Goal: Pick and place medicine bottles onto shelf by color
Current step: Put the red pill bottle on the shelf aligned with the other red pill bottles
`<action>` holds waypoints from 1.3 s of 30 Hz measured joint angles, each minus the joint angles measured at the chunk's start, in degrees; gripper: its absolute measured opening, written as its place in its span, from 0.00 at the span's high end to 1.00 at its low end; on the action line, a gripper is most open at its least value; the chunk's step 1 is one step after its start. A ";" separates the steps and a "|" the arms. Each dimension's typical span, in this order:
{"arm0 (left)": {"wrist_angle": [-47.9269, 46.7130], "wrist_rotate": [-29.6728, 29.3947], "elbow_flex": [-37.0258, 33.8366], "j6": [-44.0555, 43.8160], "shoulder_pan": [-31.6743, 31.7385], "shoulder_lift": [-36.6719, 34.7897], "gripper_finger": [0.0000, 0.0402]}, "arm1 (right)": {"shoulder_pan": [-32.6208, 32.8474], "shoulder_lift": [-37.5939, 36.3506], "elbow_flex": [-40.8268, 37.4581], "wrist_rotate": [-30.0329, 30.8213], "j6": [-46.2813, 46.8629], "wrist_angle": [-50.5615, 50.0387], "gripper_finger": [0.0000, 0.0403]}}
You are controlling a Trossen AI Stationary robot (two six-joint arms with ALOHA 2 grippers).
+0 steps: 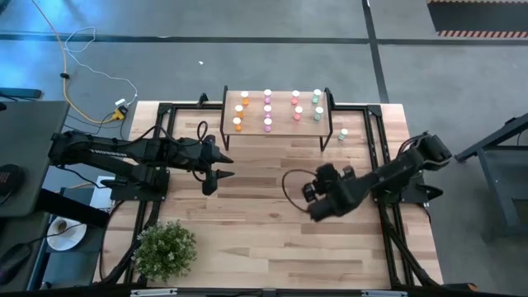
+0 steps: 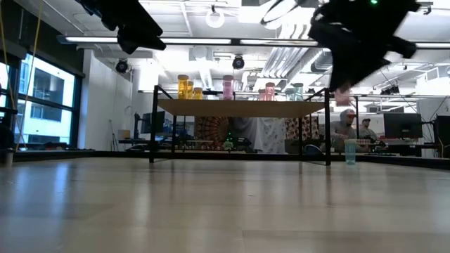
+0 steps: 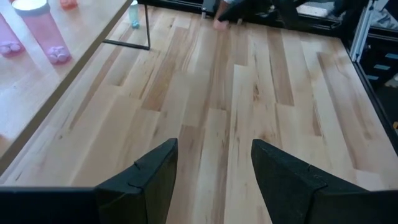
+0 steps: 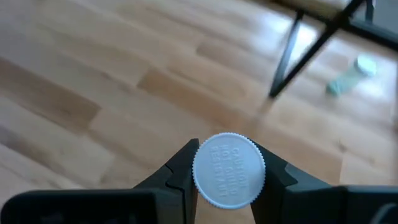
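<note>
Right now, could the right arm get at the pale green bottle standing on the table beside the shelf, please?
Probably not yet: the right claw is shut on a white-capped bottle. The pale green bottle stands in the open by the shelf leg, so nothing else seems in the way.

Tiny white-capped orange, pink, red and green medicine bottles (image 1: 267, 110) stand in colour columns on the low light-wood shelf (image 1: 280, 132); one pale green bottle (image 1: 343, 134) stands beside it.
</note>
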 joint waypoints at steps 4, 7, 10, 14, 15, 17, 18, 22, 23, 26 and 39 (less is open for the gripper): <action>0.00 0.02 0.00 1.44 0.01 -0.02 0.51 | -3.68 -4.58 0.00 2.73 -8.90 3.32 0.77; 0.00 0.02 0.00 1.69 0.00 -0.02 0.51 | -7.02 -7.81 0.00 3.40 -16.77 6.04 0.77; 0.00 0.02 0.00 1.66 0.00 -0.02 0.51 | -10.74 -10.21 0.00 3.42 -25.14 9.18 0.77; 0.01 0.02 0.00 2.08 0.00 -0.02 0.51 | -16.14 -12.14 -0.02 1.41 -36.21 13.49 0.77; -0.01 0.02 0.00 2.10 0.00 -0.01 0.51 | -17.52 -12.50 -0.04 0.35 -39.14 14.76 0.77; -0.01 0.03 0.00 2.12 0.00 -0.02 0.51 | -20.00 -13.19 -0.06 -1.98 -44.67 17.17 0.77; 0.00 0.04 0.00 2.12 0.00 -0.02 0.51 | -21.13 -13.58 -0.07 -3.19 -47.36 18.52 0.77; -0.02 0.04 0.00 2.10 0.01 -0.02 0.51 | -24.23 -15.72 -0.09 -7.92 -57.46 24.67 0.77; -0.02 0.04 0.00 2.10 0.00 -0.02 0.51 | -24.74 -16.35 -0.09 -9.00 -59.73 26.04 0.77; -0.02 0.05 0.00 1.89 0.00 -0.02 0.51 | -25.67 -18.21 -0.09 -12.02 -65.91 29.62 0.77; -0.02 0.22 0.00 1.05 0.02 -0.02 0.51 | -29.50 -24.31 -0.09 -15.16 -76.48 39.21 0.77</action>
